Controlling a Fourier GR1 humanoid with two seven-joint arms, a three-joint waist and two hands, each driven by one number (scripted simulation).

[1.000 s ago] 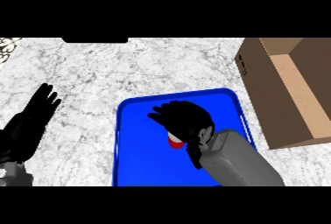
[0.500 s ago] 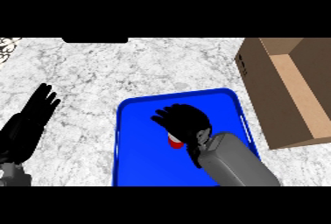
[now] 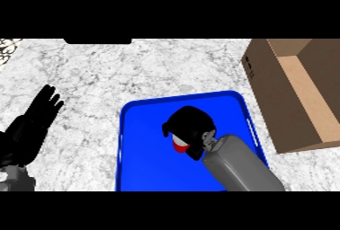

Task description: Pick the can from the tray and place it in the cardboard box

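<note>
A blue tray (image 3: 143,148) lies on the marble counter near the lower middle. Over its centre my right hand (image 3: 189,123) is curled down around the can (image 3: 178,144), of which only a red and white sliver shows below the fingers. The grey right forearm runs off toward the lower right. The open cardboard box (image 3: 302,94) stands at the right, just beyond the tray's right rim. My left hand (image 3: 36,119) rests at the left edge, fingers straight and pointing up, away from the tray.
A dark object (image 3: 96,41) sits at the counter's far edge, top middle. A pale patterned thing (image 3: 8,47) shows at the top left corner. Bare marble (image 3: 166,67) lies between the tray and the far edge.
My right hand's fingers have folded from spread to curled over the can. The left hand has stayed in place.
</note>
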